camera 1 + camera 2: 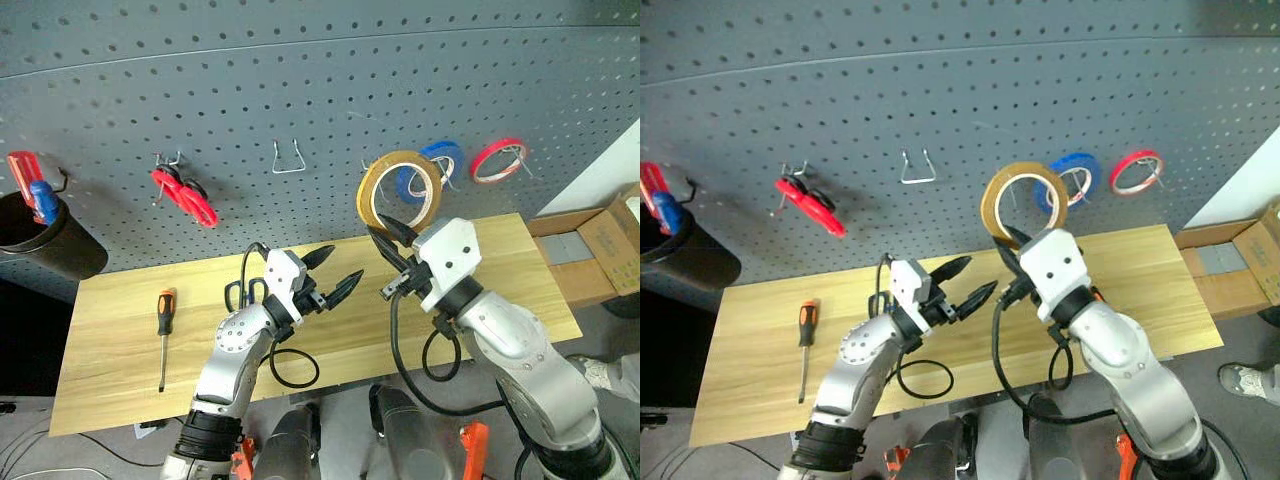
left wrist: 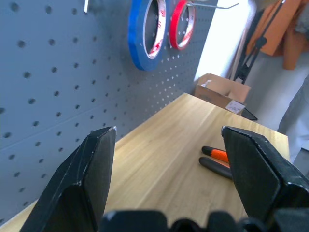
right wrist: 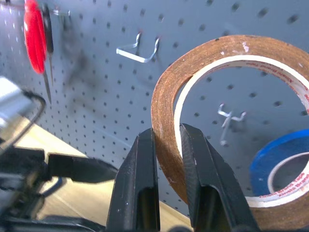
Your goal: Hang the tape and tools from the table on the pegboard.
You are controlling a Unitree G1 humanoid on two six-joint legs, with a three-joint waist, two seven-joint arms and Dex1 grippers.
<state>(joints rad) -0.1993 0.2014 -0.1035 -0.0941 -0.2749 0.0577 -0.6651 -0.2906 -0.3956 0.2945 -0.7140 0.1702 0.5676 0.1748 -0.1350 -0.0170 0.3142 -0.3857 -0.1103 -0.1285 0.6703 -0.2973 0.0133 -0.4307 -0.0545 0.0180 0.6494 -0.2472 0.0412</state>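
Note:
My right gripper (image 1: 390, 232) is shut on the lower rim of the yellow-tan tape (image 1: 400, 188). It holds the ring upright in front of the pegboard (image 1: 300, 80), in front of a bare hook (image 3: 229, 117) and just left of the blue ring. My left gripper (image 1: 345, 263) hovers open and empty over the table (image 1: 110, 390), left of the tape. An orange-and-black screwdriver (image 1: 163, 335) lies at the table's left. Orange-and-black pliers (image 2: 215, 158) lie on the wood beyond the left fingers. Dark handle loops, seemingly the scissors (image 1: 238, 293), peek out behind my left arm.
On the board hang red-handled scissors (image 1: 185, 195), an empty wire hook (image 1: 288, 160), a blue tape ring (image 1: 442, 163) and a red tape ring (image 1: 498, 160). A black cup (image 1: 40, 240) with red-handled tools hangs far left. Cardboard boxes (image 1: 600, 245) stand right of the table.

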